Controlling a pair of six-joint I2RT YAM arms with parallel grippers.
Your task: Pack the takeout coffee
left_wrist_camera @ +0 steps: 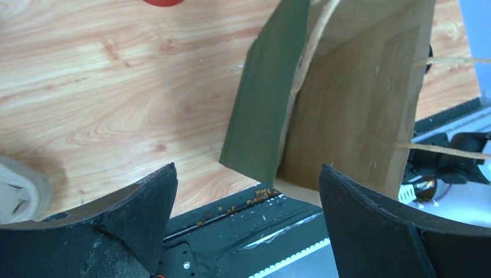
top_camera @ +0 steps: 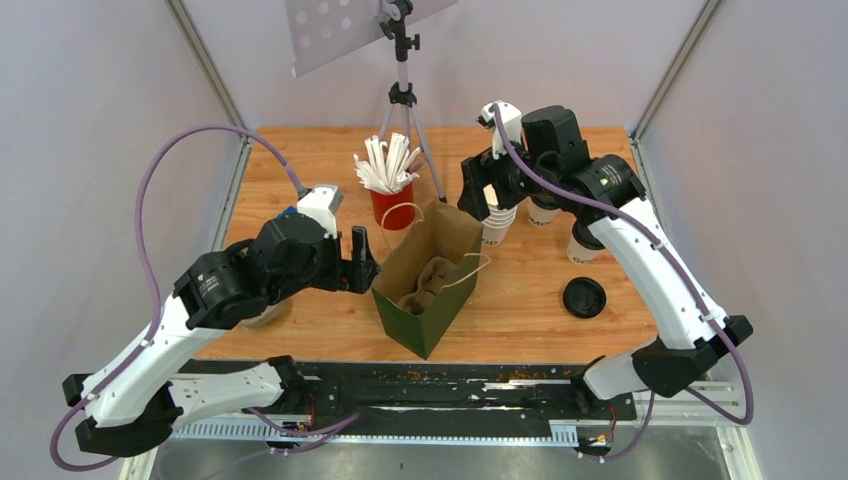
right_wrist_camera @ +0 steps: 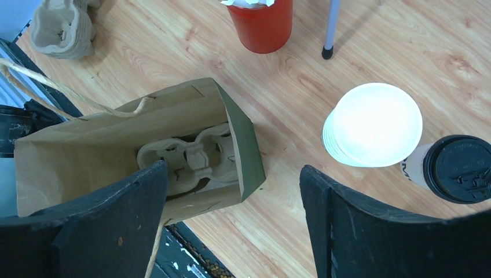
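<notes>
The open paper bag [top_camera: 428, 275] stands mid-frame. Your left gripper [left_wrist_camera: 248, 171] and right gripper [right_wrist_camera: 233, 169] both gape empty. The lidded coffee cup [right_wrist_camera: 454, 171] sits at the right wrist view's right edge. It is likely light and crushable, so grasp it gently below the lid.

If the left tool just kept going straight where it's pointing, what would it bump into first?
Most likely the paper bag: its green side stands right ahead of the left tool; depth is uncertain.

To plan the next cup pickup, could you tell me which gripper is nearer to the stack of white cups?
Right. The right gripper hovers close above the stack of white cups; the left gripper is beyond the paper bag, on its opposite side.
</notes>
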